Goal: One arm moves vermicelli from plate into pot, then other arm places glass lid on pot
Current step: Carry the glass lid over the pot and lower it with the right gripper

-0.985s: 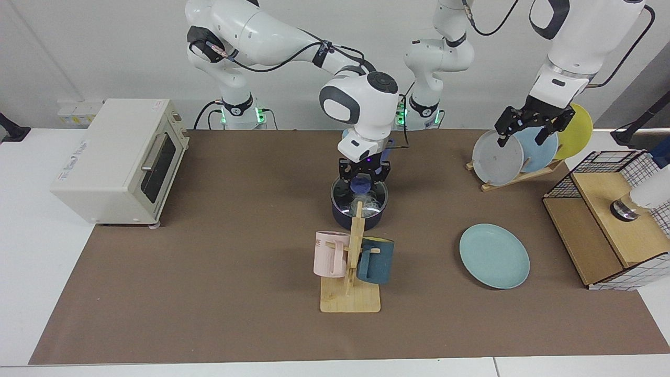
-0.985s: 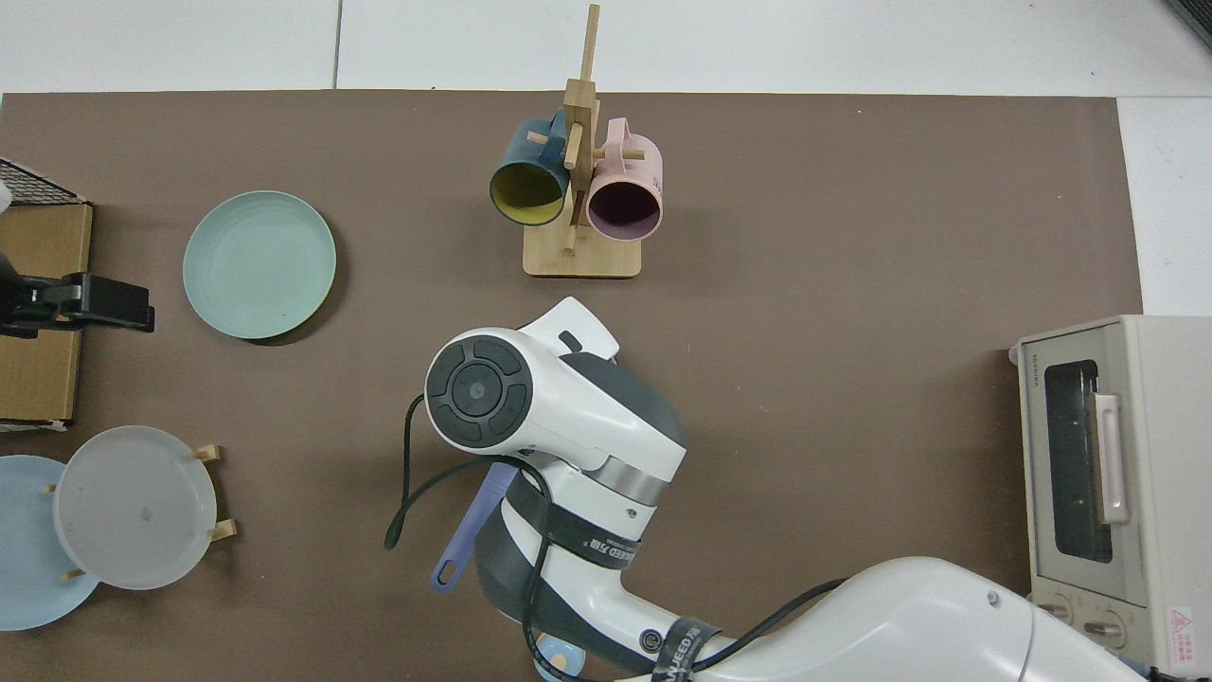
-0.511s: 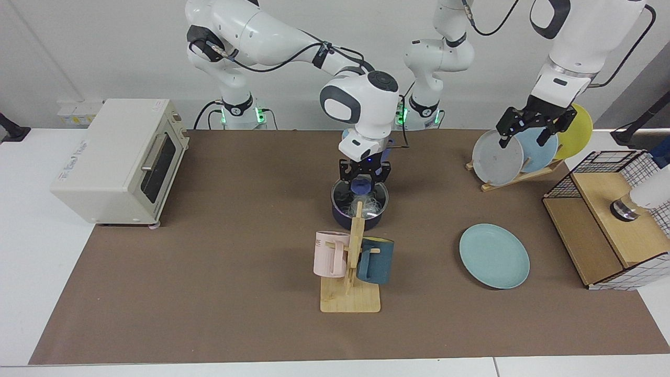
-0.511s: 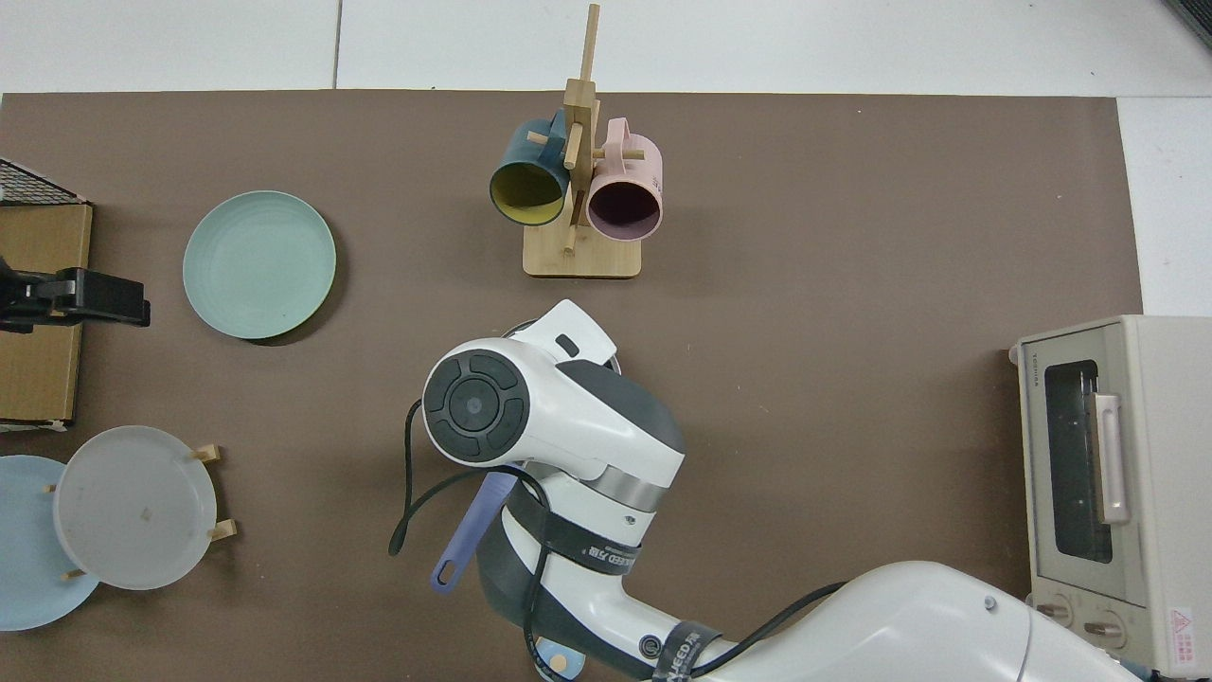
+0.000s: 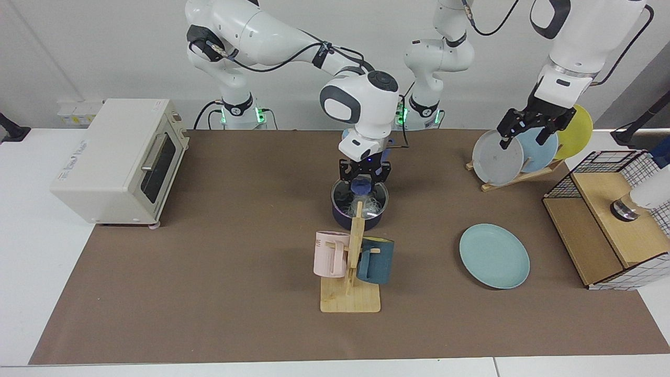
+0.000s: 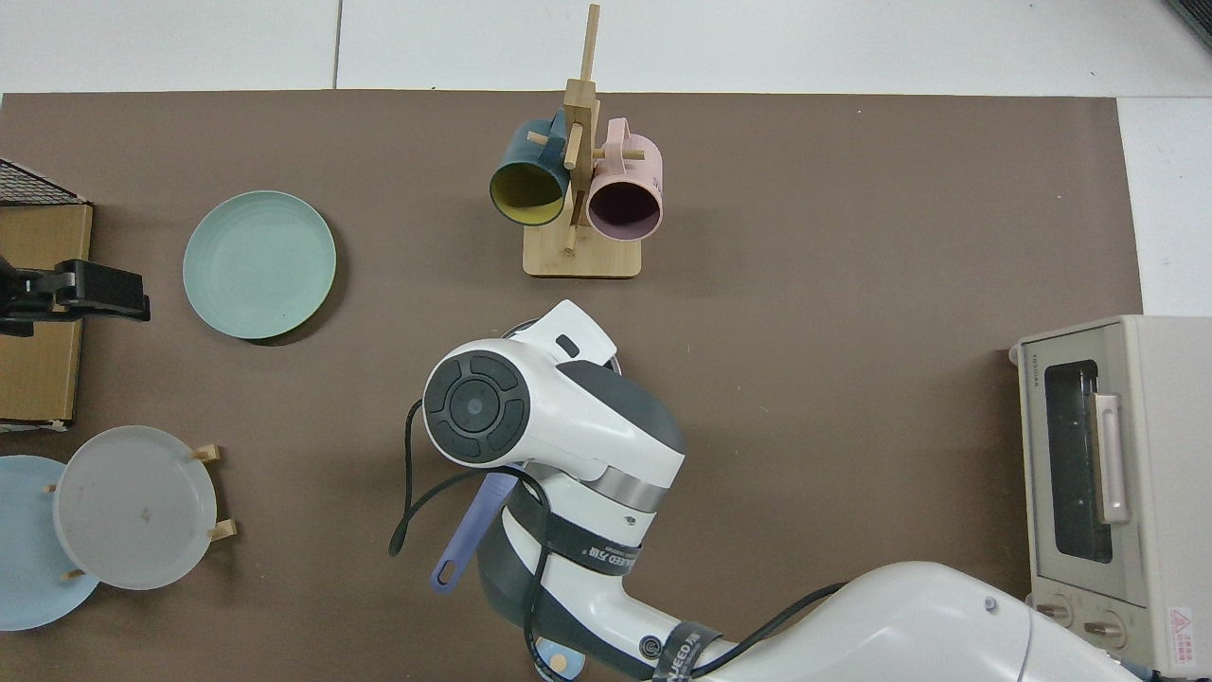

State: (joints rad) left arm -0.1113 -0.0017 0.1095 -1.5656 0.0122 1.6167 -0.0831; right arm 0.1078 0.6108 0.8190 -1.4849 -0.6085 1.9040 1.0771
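The dark navy pot stands mid-table with the glass lid resting on it. White vermicelli shows through the glass. My right gripper is closed on the lid's blue knob, its fingers gripping the knob. From above, the right arm covers the pot, leaving only the purple-blue handle visible. The teal-green plate lies bare. My left gripper hovers open and holding nothing in front of the plate rack.
A wooden mug rack with a pink and a dark teal mug stands just in front of the pot. A toaster oven sits at the view's left. A rack holds grey, blue and yellow plates; beside it stands a wire-and-wood crate.
My right gripper has stayed still at the lid's knob while the lid stays on the pot. My left gripper has stayed still near the plate rack.
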